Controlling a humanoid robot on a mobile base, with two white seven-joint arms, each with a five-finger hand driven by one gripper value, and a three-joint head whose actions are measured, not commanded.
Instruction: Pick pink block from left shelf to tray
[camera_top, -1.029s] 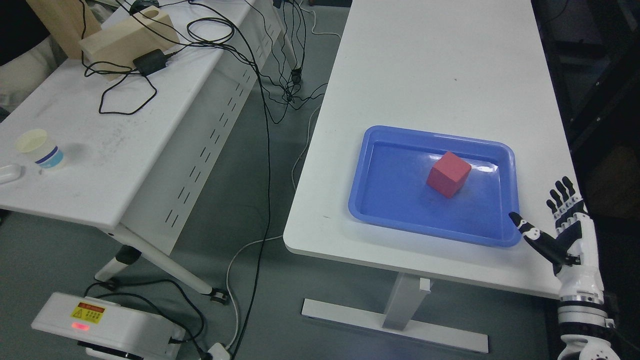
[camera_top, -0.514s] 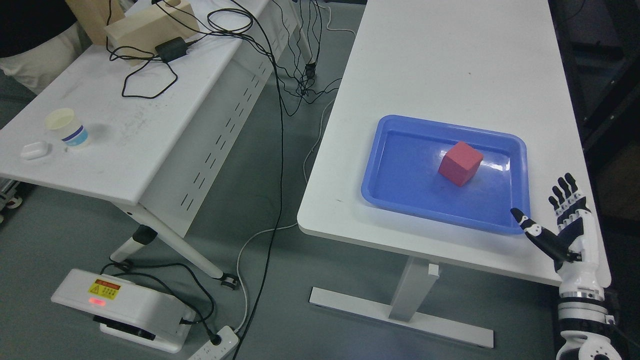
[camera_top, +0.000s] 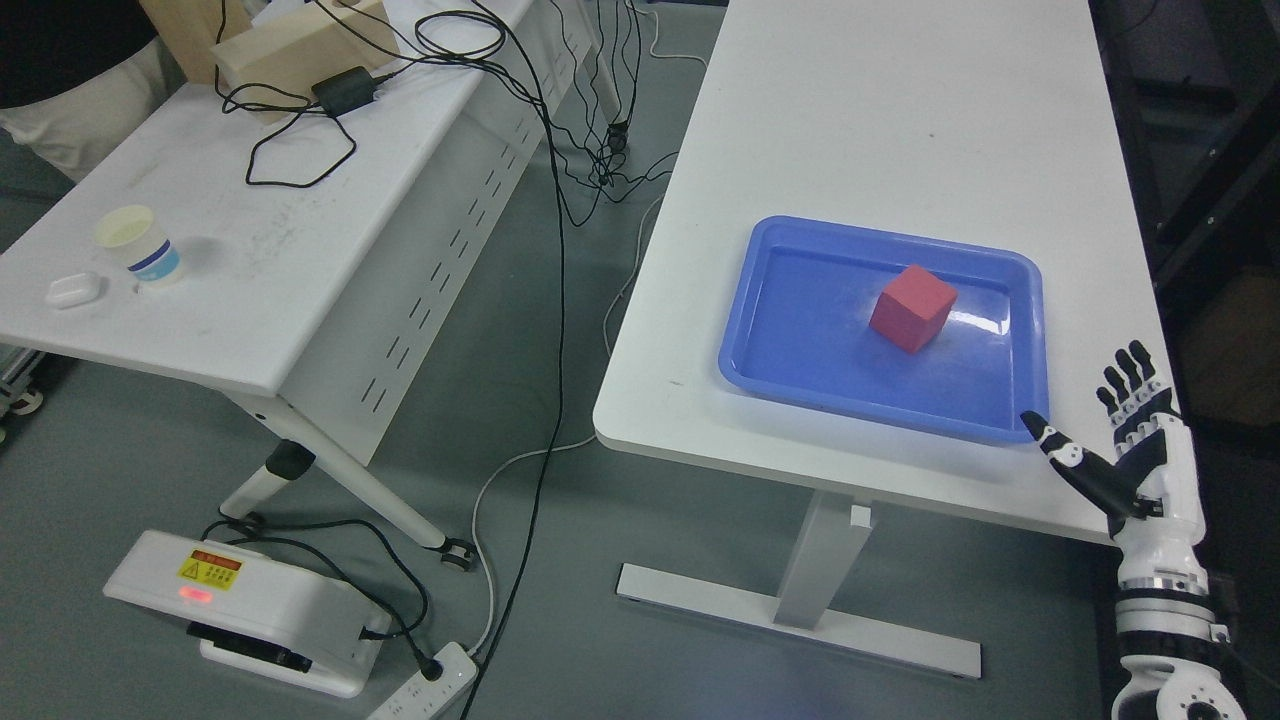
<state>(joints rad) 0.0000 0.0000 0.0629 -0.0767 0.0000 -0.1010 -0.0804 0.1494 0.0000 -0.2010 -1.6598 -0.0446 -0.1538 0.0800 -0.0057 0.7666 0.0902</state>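
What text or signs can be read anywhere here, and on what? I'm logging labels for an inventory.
None can be read.
Yellow warning label on the white floor unit: a triangle sign beside red print, too small to read.
Blue band on the paper cup: blurred, no legible words.
Blue tray and red block: no print visible.

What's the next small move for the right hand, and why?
Probably pull the right hand back from the table and stop: the block already sits inside the blue tray, and the hand is open, holding nothing, beside the tray's near corner.
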